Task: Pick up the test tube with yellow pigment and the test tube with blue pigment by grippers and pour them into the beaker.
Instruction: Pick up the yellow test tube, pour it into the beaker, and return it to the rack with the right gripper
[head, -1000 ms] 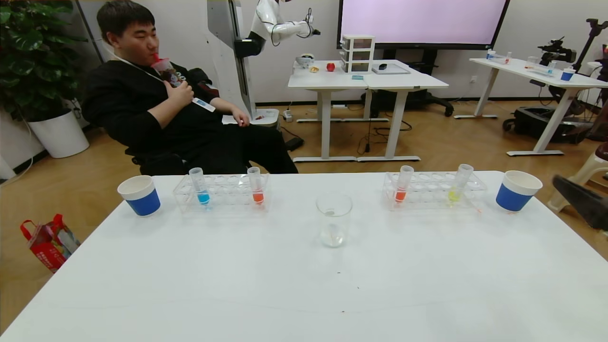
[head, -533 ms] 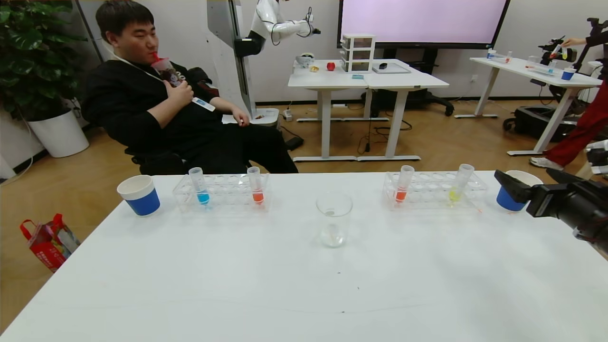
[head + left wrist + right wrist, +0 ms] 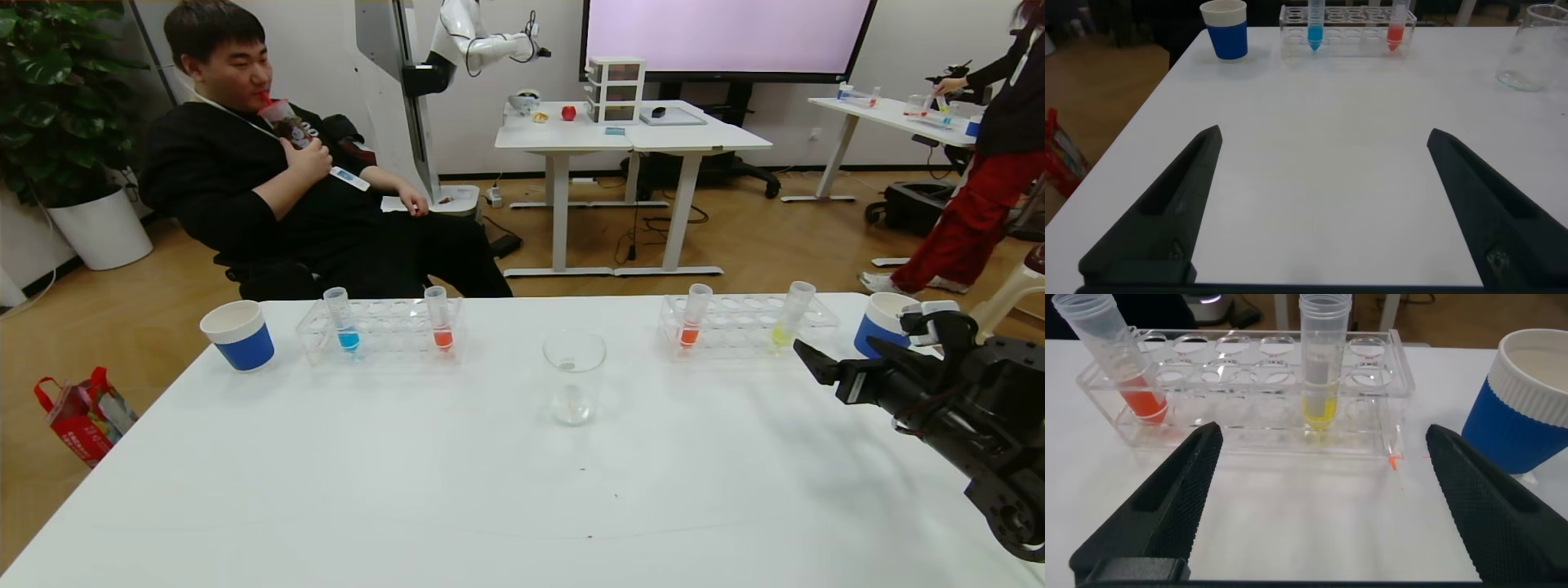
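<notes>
The right pincer (image 3: 816,361) sits at the right edge of the head view, its jaws released and spread wide, empty, aimed at the right rack (image 3: 747,327). The yellow tube (image 3: 790,314) stands in that rack at the upper right of the frame, leaning slightly, with a red tube (image 3: 694,316) in the same rack toward the centre. In the right wrist view the yellow tube (image 3: 1321,363) stands centred between the 2 fingers (image 3: 1167,514).

The left pincer (image 3: 1323,204) is also released and empty, and does not show in the head view. In its own view the blue tube (image 3: 1315,24) stands well ahead in the left rack (image 3: 1347,39), at the upper centre of that frame. The beaker (image 3: 574,377) stands at mid-frame in the head view, between the 2 racks and apart from both.

Probable faults from this position:
1. A low approach strikes the rack wall and shifts the rack, which appears light, upsetting both tubes.
2. The blue paper cup (image 3: 878,325) stands just beside the right arm; a sideways correction can knock it over.
3. The tube leans, so a grip taken off-centre can jam it in its hole or lift the rack with it.
4. The tubes appear uncapped; tilting before reaching the beaker spills liquid on the desk (image 3: 490,490).
</notes>
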`<state>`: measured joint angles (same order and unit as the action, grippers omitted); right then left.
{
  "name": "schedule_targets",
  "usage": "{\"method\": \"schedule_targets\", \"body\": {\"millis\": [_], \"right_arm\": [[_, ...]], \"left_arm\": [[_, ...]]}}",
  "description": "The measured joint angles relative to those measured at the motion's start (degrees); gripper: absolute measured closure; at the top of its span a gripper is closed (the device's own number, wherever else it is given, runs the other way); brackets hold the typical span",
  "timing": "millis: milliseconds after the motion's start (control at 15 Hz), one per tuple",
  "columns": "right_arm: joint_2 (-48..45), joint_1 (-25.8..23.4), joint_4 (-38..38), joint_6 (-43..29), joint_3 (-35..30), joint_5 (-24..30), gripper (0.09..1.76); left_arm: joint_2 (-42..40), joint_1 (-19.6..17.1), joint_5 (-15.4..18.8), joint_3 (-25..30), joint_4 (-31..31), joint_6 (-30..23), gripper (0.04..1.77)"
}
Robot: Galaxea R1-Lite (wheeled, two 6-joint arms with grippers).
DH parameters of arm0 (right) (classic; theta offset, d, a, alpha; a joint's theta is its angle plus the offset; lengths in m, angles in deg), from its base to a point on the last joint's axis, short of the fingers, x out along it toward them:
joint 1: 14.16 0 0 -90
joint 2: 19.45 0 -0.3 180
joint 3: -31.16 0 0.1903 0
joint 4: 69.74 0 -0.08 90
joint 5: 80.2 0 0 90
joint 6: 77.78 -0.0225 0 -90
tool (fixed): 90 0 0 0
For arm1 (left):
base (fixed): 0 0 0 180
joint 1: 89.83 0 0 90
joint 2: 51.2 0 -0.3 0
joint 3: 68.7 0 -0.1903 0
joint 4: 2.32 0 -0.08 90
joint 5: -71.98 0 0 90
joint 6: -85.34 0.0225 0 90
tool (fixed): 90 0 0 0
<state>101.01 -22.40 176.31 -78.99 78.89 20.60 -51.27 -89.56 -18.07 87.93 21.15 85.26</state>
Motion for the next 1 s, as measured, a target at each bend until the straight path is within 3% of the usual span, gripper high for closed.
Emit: {"method": "schedule_targets", "body": {"millis": [267, 733, 1000], "right_arm": [[3.4, 0.0, 0.0, -0.6, 5.9, 0.7, 0.11], [11.0, 0.5, -0.8, -0.7, 22.2, 2.5, 0.11], [13.3, 1.1, -1.4, -0.7, 25.5, 3.7, 0.11]], "left_arm": [[0.0, 0.0, 0.0, 0.0, 0.0, 0.0, 0.06], [0.0, 0.0, 0.0, 0.0, 0.0, 0.0, 0.06], [0.0, 0.0, 0.0, 0.0, 0.0, 0.0, 0.06]]}}
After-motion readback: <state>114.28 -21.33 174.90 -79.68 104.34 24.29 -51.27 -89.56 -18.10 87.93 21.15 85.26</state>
